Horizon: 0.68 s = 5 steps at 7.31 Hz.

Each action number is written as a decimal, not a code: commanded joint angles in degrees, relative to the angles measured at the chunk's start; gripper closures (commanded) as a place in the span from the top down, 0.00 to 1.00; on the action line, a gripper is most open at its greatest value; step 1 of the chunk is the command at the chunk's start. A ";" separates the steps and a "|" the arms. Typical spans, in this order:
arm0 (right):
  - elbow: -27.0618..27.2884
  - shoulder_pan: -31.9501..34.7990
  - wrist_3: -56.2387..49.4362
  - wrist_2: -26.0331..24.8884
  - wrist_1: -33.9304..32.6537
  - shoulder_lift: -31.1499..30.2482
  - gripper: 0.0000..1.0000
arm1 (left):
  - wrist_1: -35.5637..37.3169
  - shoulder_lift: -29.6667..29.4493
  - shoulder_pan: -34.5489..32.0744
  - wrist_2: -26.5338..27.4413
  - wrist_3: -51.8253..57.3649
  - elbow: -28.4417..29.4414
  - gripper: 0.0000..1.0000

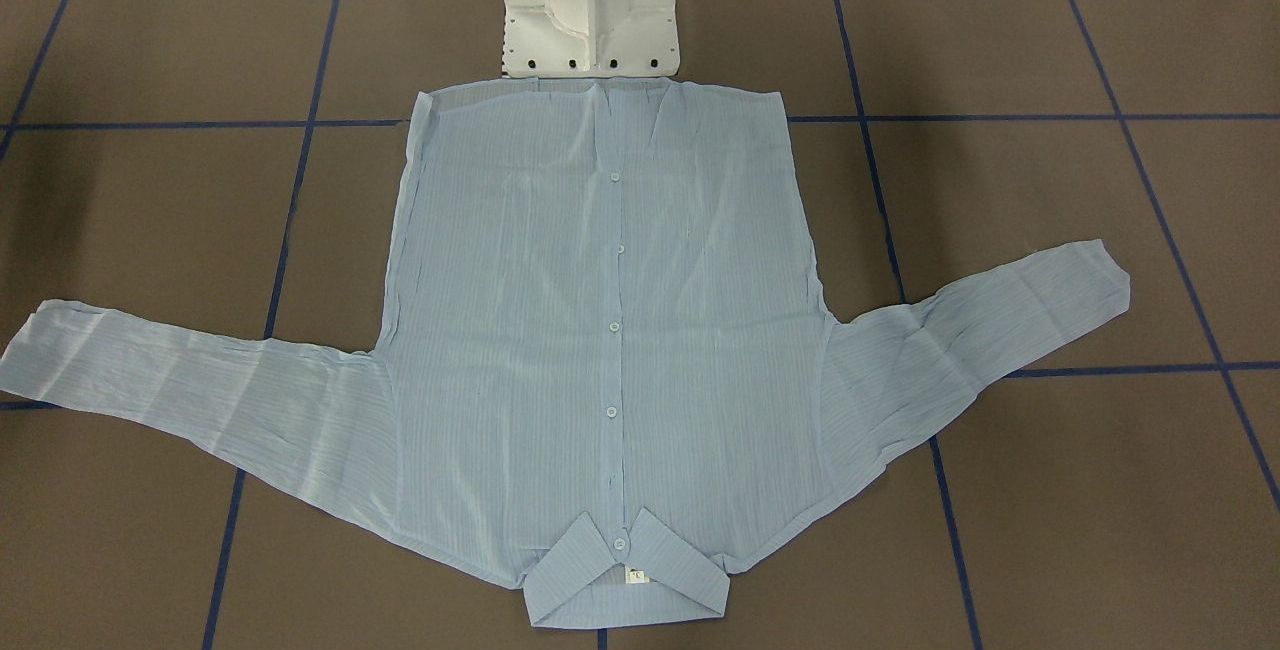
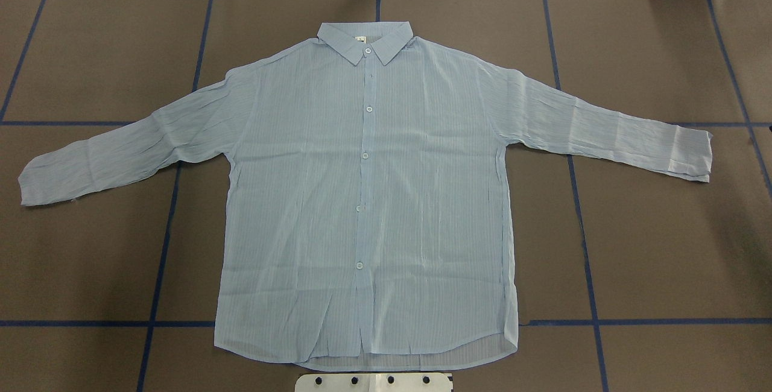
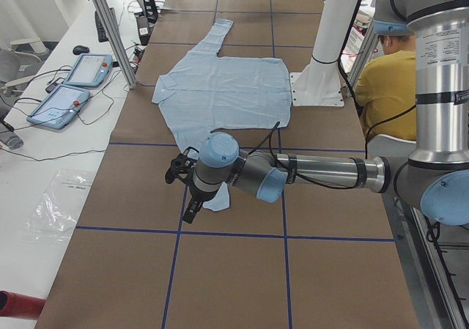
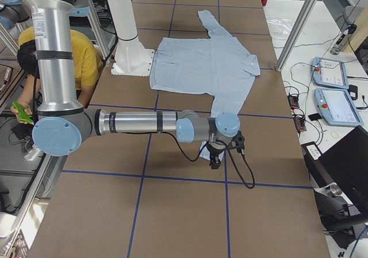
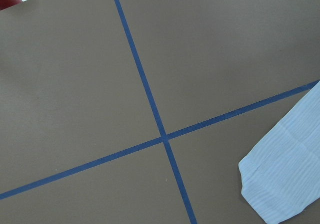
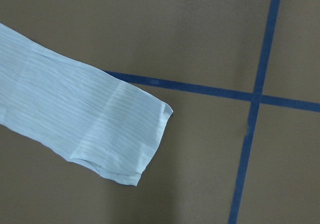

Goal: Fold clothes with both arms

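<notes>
Shirt (image 2: 368,199) lies flat on the table (image 2: 663,247), buttoned, sleeves spread wide to both sides. Left gripper (image 3: 187,193) hangs over the left cuff (image 5: 280,184). Right gripper (image 4: 215,159) hangs over the right cuff (image 6: 125,144). Each cuff lies close under its jaws; contact unclear. Jaws spread or pressed together: you cannot tell, either side.

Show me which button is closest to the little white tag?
The top button, where the collar tips meet; the others run down the shirt front, away from the tag.
</notes>
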 commanded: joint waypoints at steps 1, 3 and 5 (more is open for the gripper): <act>-5.53 -2.94 7.67 -1.54 6.02 3.29 1.00 | -0.09 -0.13 0.13 -0.01 -0.02 -0.20 1.00; -12.65 -4.87 15.90 -3.37 19.72 3.56 0.98 | 0.00 -0.30 0.22 -0.01 -0.02 -0.55 1.00; -12.67 -8.30 27.96 -5.41 26.25 3.30 0.92 | 0.00 -0.30 0.22 -0.01 -0.02 -0.82 1.00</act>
